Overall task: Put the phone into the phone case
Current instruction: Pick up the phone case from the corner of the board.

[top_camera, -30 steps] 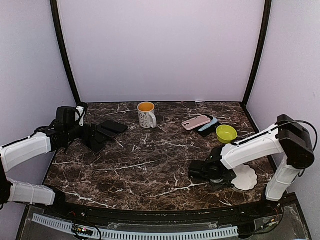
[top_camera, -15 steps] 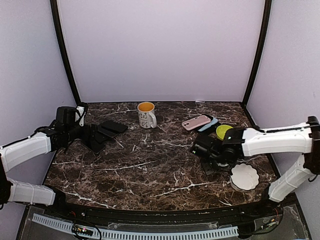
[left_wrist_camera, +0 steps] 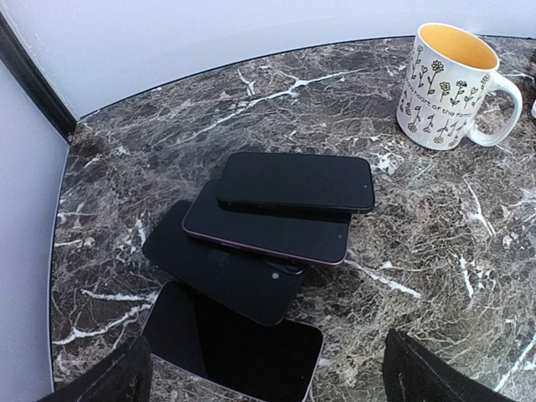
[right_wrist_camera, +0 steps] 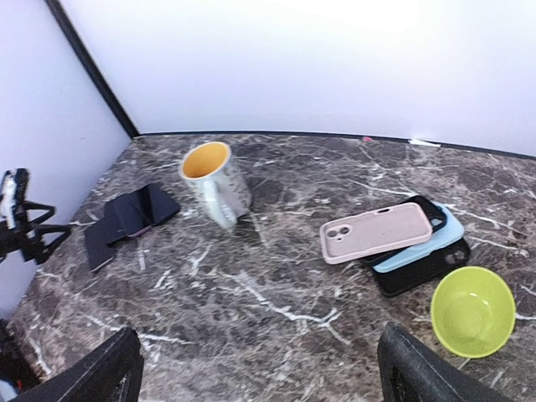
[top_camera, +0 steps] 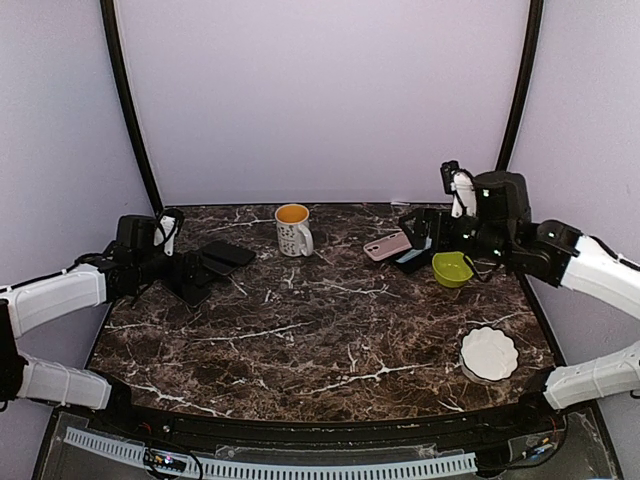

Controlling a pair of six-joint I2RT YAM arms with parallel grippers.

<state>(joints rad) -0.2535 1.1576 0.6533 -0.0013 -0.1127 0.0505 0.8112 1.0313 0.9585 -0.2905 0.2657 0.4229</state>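
Overhead: stack of phones point(top_camera: 222, 255) rear-left, just ahead of left gripper point(top_camera: 198, 278). Pile of cases point(top_camera: 400, 247) rear-right beside green bowl point(top_camera: 452, 267), right gripper point(top_camera: 415, 235) raised near them.

Left wrist: jaws spread, empty. Top phone point(left_wrist_camera: 295, 182) flat, black, glossy. Likely rigid, slick, fairly heavy; best pinched across long edges.

Right wrist: jaws wide, nothing held. Pink case point(right_wrist_camera: 381, 232) topmost, probably soft, flexible.

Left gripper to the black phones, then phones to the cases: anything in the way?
Nothing visible between the open left gripper and the stack of black phones. Toward the pile of pink, blue and black phone cases, the white flowered ceramic mug stands close to the straight line.
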